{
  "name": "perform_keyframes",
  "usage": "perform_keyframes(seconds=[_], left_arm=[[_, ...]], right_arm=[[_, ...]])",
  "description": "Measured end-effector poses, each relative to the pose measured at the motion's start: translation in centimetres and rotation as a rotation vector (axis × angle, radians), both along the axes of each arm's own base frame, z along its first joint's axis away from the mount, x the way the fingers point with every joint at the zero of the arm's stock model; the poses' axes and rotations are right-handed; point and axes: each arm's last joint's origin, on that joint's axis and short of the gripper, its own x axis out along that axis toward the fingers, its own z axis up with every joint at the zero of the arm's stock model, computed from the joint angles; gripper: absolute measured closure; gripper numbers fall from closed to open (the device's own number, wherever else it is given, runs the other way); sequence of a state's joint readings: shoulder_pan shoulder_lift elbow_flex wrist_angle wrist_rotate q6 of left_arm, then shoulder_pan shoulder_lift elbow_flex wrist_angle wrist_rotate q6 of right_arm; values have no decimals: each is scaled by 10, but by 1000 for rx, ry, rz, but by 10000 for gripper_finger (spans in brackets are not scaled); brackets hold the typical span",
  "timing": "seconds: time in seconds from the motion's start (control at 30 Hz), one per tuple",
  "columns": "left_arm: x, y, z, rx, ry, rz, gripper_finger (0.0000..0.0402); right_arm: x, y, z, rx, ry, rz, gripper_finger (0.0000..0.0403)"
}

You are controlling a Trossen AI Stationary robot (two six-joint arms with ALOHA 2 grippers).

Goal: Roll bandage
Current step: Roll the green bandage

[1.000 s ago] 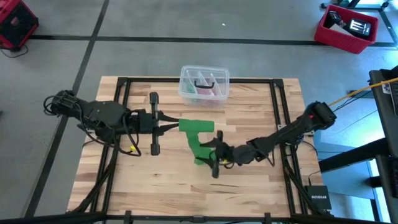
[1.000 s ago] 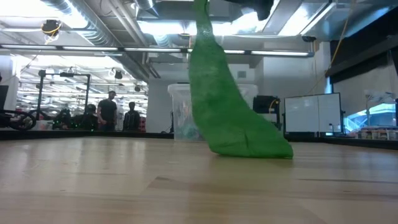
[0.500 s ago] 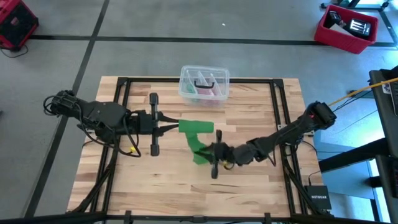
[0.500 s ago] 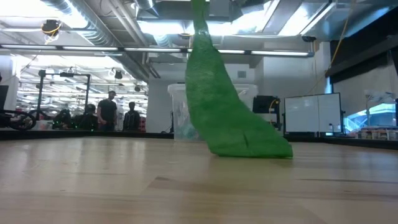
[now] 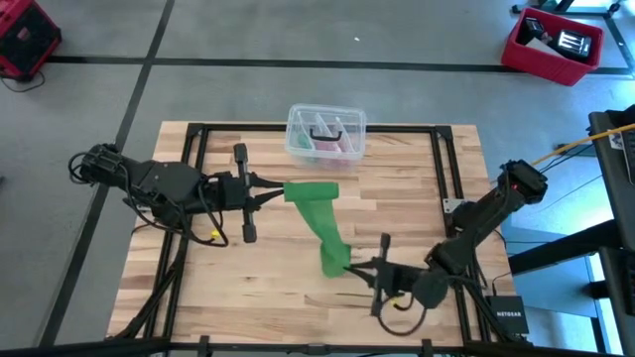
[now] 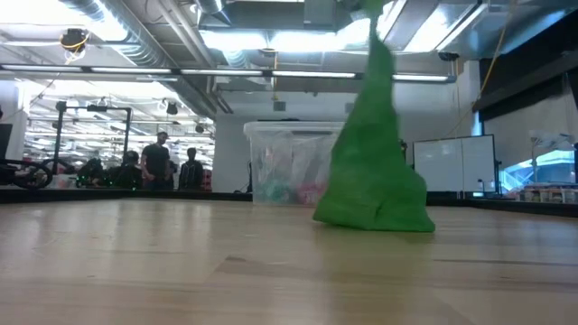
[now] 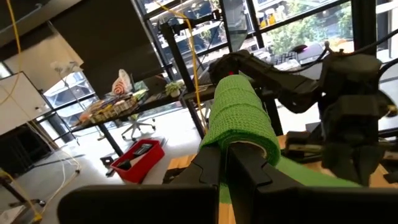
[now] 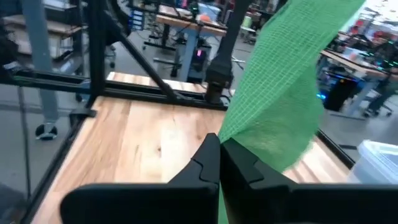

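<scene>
Wooden table [image 5: 258, 288] bearing green bandage [image 5: 322, 223]: rolled end clamped in left claw [image 5: 281, 192], loose tail pinched by right claw [image 5: 347, 266] nearby; rolling underway, next needing taut winding.

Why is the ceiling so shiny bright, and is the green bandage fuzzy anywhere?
Low view: ceiling lights glare white, and the bandage looks soft-edged near its top. Left wrist view: windows blaze behind, and the end effector fingers show dark. Right wrist view: the bandage's knit shows sharply.
</scene>
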State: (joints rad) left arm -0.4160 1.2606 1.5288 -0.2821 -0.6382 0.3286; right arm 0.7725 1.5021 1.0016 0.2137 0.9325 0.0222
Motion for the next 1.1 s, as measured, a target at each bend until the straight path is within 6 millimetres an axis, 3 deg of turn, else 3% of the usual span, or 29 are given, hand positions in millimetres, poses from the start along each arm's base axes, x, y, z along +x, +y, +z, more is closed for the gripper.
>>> perform_keyframes(seconds=[0.1,0.3,0.47,0.63,0.83,0.93,1.1], left_arm=[[2,-2,1,8,-12,-46,400],[11,-11,-1,6,-31,-224,400],[16,-13,-5,30,-9,-236,400],[14,-12,0,51,-47,-199,400],[10,-8,18,93,-203,-126,400],[9,-5,27,115,-286,-100,400],[7,7,39,126,-403,-37,400]], right_arm=[[3,-2,3,24,-32,-16,398],[25,-28,9,87,-79,-83,384],[33,-43,10,111,-88,-141,337],[11,-46,30,34,-86,-182,255],[-29,-48,48,42,-28,-94,172],[-36,-46,45,160,11,-41,153],[-31,-39,25,243,128,3,152]])
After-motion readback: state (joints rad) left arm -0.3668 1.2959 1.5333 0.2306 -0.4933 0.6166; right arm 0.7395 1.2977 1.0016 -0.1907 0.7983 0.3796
